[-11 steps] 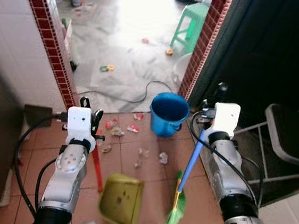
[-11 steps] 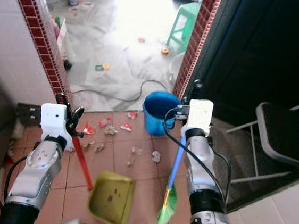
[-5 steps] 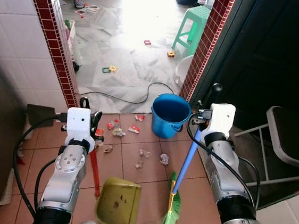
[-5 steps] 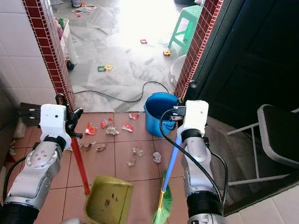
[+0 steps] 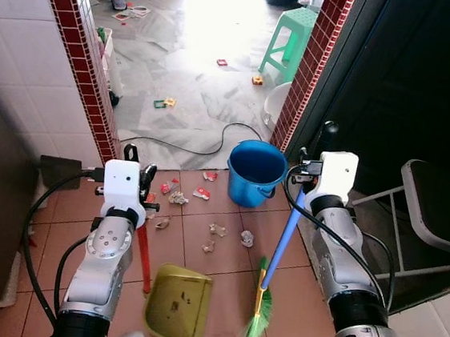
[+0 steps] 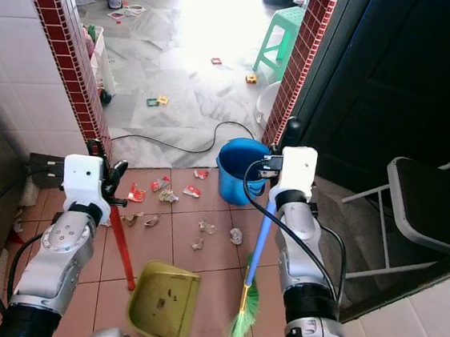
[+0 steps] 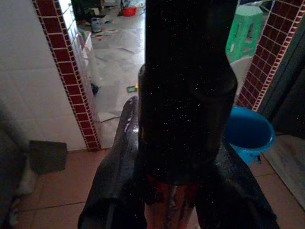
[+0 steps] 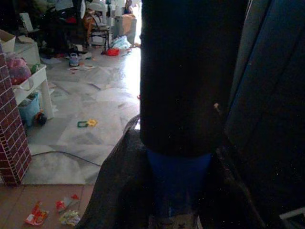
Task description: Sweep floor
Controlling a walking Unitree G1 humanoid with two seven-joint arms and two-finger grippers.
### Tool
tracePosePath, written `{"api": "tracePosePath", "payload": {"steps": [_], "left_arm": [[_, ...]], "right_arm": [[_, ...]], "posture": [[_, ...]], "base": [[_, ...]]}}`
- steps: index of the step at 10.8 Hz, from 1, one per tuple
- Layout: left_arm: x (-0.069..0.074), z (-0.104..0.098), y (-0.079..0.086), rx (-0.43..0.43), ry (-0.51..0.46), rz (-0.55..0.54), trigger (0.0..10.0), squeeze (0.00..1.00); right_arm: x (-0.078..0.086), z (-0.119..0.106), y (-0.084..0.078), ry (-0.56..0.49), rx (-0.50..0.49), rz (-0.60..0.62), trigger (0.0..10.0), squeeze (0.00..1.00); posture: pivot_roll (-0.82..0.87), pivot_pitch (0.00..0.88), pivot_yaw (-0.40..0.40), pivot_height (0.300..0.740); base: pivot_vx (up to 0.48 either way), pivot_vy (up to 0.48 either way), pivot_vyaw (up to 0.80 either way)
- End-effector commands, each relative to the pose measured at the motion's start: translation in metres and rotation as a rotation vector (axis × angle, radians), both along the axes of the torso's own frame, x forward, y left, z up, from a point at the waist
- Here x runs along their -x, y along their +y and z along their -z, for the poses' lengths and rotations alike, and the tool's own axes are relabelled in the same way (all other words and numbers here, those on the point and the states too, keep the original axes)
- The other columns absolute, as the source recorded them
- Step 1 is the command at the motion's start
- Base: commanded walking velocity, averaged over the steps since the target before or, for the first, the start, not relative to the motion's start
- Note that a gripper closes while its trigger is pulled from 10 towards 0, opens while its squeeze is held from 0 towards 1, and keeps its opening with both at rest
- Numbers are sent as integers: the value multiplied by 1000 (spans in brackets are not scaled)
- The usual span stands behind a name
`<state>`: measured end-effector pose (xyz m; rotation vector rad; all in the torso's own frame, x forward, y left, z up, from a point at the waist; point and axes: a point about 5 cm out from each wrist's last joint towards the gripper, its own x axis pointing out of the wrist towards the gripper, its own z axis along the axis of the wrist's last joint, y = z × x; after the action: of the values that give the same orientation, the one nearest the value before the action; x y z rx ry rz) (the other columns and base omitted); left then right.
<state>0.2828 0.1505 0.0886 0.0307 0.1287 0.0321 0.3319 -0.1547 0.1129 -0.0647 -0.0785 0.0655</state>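
Note:
My left gripper (image 5: 137, 174) is shut on the red handle (image 5: 145, 250) of a yellow-green dustpan (image 5: 179, 307), which sits low over the tiles in front of me. My right gripper (image 5: 316, 156) is shut on the blue handle (image 5: 284, 237) of a broom, its green bristles (image 5: 257, 326) down beside the dustpan. Scraps of litter (image 5: 217, 230) lie scattered on the terracotta tiles ahead of both tools. The left wrist view has the red handle (image 7: 171, 202) between dark fingers. In the right wrist view the blue handle (image 8: 178, 183) is held the same way.
A blue bucket (image 5: 255, 172) stands at the doorway, with a black cable (image 5: 203, 148) on the grey floor behind it. Brick-edged walls (image 5: 89, 82) flank the opening. A green stool (image 5: 288, 38) and more litter lie beyond. A dark chair (image 5: 437, 215) is at the right.
The camera tilted a little and the picture steadied. Both grippers keep their hold. Dustpan and broom hang in much the same place.

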Motion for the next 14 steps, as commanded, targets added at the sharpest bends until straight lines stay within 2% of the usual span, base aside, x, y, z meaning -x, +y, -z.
{"api": "tracePosePath", "payload": {"steps": [1,5,8,10,14], "left_arm": [[-6,-19,-3,-5,-74,4,10000,0],[-5,-20,-5,2,-78,3,10000,0],[-9,-33,-17,20,-123,57,10000,0],[-4,-35,-16,26,-145,64,10000,0],[-8,-39,-16,25,-151,68,10000,0]], "right_arm": [[-2,-12,1,-47,-2,0,10000,0],[0,-8,-4,-33,-1,13,10000,0],[0,-8,-5,-27,4,10,10000,0],[4,-6,-5,-21,-10,14,10000,0],[4,-7,-12,-28,5,48,10000,0]], "posture": [[64,52,-62,740],[71,66,-68,740],[61,92,-93,740],[56,94,-72,740],[60,84,-59,740]], "base": [[0,0,0],[0,0,0],[0,0,0],[362,0,0],[446,0,0]]}}
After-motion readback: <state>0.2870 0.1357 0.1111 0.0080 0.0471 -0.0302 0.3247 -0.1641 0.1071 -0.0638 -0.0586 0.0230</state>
